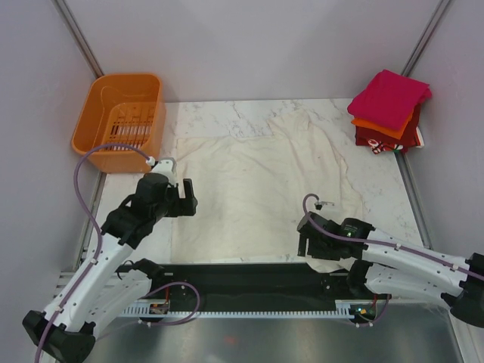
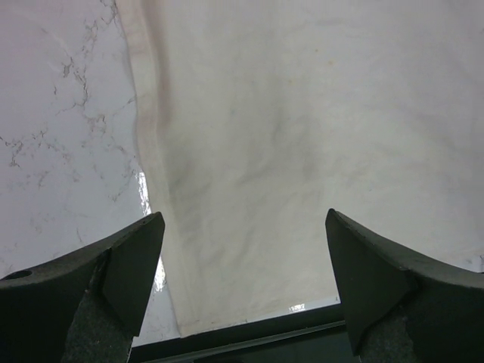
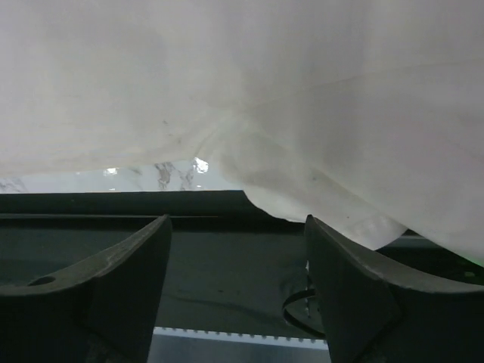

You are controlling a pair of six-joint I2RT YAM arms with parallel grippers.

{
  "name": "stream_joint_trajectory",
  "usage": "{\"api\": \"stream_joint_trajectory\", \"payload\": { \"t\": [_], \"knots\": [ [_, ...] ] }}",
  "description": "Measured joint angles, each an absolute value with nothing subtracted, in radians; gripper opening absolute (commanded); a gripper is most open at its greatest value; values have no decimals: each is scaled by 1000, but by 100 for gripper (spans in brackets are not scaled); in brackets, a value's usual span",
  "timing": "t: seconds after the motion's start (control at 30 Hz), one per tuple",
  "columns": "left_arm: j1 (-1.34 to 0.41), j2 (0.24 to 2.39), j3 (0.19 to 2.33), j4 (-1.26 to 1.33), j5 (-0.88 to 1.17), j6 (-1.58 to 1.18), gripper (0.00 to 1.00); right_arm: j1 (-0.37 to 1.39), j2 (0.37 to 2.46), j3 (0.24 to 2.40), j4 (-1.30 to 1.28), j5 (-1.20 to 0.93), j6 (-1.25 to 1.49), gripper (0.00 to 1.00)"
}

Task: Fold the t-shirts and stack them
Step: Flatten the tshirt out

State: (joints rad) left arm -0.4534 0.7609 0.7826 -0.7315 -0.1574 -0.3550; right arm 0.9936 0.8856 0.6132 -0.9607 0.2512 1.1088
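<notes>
A large cream-white t-shirt [image 1: 257, 181] lies spread flat on the marble table [image 1: 378, 204]. Its near right corner [image 3: 325, 200] hangs over the table's front edge. My left gripper [image 1: 187, 199] hovers open over the shirt's left edge [image 2: 159, 174], with nothing between its fingers [image 2: 132, 272]. Down at the shirt's near right corner, my right gripper [image 1: 305, 243] is open; the hem sits just ahead of its fingertips [image 3: 352, 280], not between them. At the back right corner is a stack of folded t-shirts: magenta [image 1: 389, 97] on top, then orange [image 1: 382, 125] and dark red [image 1: 397, 141].
An orange plastic slotted basket [image 1: 121, 113] stands at the back left corner. A black rail [image 1: 249, 276] runs along the table's near edge between the arm bases. Grey walls close in the back and both sides.
</notes>
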Motion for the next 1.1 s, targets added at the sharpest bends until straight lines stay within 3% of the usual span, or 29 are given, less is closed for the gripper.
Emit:
{"api": "stream_joint_trajectory", "payload": {
  "t": [0.13,0.47,0.67,0.97,1.1],
  "knots": [
    [-456,708,783,-732,-168,-357,96,1023,946,617,-1022,280,1134,61],
    [-456,674,783,-732,-183,-364,97,1024,1148,643,-1074,320,1171,68],
    [-456,670,783,-731,-183,-364,97,1024,1245,669,-1056,267,1135,57],
    [-456,647,783,-732,-183,-364,98,1024,1232,561,-945,121,1129,61],
    [-456,649,783,-731,-183,-364,98,1023,1242,565,-943,121,1123,59]
  ]
}}
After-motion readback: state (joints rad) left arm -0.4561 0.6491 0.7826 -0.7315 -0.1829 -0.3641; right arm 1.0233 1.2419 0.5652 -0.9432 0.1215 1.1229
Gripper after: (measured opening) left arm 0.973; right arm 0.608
